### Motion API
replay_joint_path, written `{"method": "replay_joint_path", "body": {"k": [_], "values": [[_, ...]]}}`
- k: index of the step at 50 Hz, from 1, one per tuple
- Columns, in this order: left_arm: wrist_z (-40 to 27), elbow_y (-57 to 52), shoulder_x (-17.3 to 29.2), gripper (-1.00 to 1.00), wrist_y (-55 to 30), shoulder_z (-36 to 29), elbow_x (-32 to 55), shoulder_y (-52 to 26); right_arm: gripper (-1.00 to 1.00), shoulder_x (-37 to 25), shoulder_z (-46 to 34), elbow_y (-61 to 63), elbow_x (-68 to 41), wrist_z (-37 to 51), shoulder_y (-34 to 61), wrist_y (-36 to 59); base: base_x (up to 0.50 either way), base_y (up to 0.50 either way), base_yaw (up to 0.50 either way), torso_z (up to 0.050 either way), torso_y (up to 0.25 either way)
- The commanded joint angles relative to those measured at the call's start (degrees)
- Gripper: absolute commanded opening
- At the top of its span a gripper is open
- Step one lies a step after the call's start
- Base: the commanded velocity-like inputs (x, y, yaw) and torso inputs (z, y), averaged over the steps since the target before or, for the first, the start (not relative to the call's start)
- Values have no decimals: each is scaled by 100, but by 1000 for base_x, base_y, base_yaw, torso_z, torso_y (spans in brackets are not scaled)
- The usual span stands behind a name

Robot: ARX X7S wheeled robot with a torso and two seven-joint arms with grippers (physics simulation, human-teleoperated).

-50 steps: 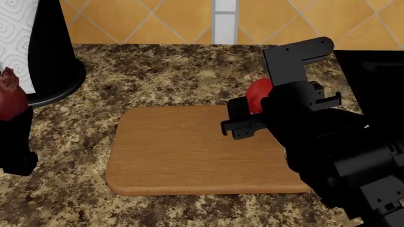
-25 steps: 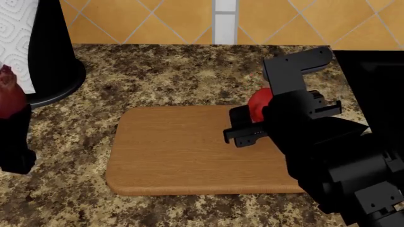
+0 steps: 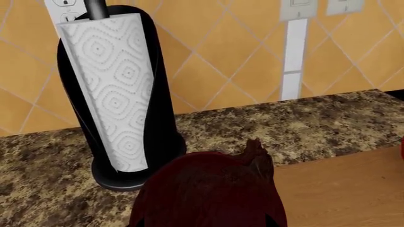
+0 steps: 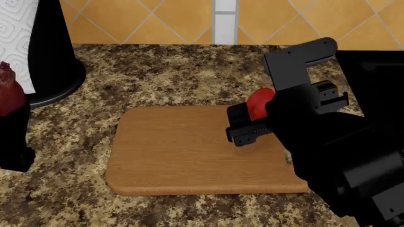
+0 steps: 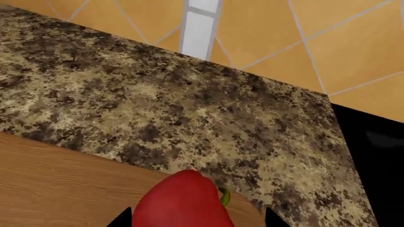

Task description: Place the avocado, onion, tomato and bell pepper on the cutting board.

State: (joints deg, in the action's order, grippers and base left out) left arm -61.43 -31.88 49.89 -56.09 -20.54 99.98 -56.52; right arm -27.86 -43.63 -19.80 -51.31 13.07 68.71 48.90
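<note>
Right gripper (image 4: 247,124): open around pepper (image 4: 259,103) over board (image 4: 183,151) edge. Left gripper (image 4: 13,137): grips onion (image 3: 208,189) beside board.

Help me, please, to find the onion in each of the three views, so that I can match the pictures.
Head view: the onion shows at the far left edge, above the left arm, off the cutting board.
Left wrist view: the onion fills the lower middle, papery tip up.
Right wrist view: not in it.
Shared landmark: the cutting board shows in all three views, as does the speckled counter.
</note>
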Motion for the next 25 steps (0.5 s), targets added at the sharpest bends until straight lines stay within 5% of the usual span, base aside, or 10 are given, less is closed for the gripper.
{"method": "replay_joint_path", "body": {"k": [1, 25], "values": [[75, 10, -124, -100, 83, 104, 31, -24, 100, -267, 348, 962, -221, 184, 43, 409, 0, 0, 0, 0, 0], [393, 658, -879, -100, -300, -533, -130, -780, 100, -1494, 2168, 4133, -3054, 2429, -211, 1471, 0, 0, 0, 0, 0]]}}
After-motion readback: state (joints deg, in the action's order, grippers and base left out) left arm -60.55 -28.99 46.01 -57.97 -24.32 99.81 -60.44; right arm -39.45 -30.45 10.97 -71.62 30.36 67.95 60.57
